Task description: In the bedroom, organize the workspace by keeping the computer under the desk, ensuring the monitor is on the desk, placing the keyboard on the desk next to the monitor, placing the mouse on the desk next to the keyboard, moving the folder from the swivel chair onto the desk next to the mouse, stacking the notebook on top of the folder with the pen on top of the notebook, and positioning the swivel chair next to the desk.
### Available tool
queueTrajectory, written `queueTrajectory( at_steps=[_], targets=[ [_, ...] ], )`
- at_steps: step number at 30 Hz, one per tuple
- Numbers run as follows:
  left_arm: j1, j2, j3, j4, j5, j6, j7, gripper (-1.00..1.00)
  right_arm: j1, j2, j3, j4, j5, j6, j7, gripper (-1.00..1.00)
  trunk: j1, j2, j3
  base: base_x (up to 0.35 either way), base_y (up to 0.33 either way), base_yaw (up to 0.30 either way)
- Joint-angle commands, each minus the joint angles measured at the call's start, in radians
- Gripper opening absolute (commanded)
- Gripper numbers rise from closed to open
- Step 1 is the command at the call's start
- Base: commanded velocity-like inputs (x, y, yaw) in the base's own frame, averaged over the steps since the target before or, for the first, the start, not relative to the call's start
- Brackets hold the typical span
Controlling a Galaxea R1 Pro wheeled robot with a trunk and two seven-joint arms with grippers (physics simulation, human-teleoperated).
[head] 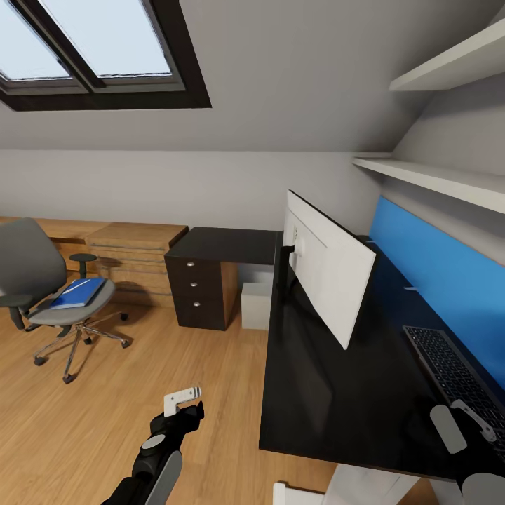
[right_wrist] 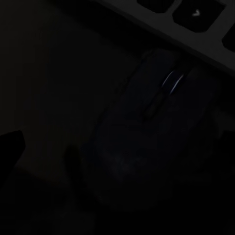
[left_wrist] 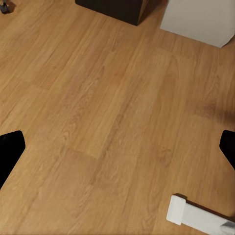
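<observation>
The mouse (right_wrist: 147, 132) is being viewed beside the keyboard (head: 456, 375) on the table (head: 337, 393), beneath the right tool (head: 471, 419), whose state cannot be told. It is being judged light, rigid and slippery; its sides are being advised for gripping. The left tool (head: 184, 401) is hanging open. The folder (head: 78, 292) is lying on the chair (head: 42, 280).

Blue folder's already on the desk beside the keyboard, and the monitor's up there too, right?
Not quite. The head view shows the blue folder still lying on the swivel chair seat, not on the desk. The monitor and keyboard are on the desk.
</observation>
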State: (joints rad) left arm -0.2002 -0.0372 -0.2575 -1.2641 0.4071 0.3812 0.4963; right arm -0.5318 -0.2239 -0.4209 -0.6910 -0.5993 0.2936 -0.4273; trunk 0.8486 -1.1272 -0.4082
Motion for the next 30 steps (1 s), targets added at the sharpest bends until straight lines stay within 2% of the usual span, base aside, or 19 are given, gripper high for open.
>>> queueTrajectory(
  at_steps=[1, 30],
  targets=[
    [-0.001, 0.000, -0.002, -0.001, 0.009, 0.002, 0.008, 1.00, 0.000, 0.000, 0.000, -0.002, -0.007, 0.004, -0.005, 1.00, 0.000, -0.001, -0.001, 0.000, 0.000, 0.000],
    [-0.001, 0.000, -0.002, -0.001, 0.009, 0.002, 0.008, 1.00, 0.000, -0.003, -0.001, -0.001, -0.007, 0.003, -0.044, 1.00, 0.000, -0.001, -0.001, 0.000, 0.000, 0.000]
  ],
)
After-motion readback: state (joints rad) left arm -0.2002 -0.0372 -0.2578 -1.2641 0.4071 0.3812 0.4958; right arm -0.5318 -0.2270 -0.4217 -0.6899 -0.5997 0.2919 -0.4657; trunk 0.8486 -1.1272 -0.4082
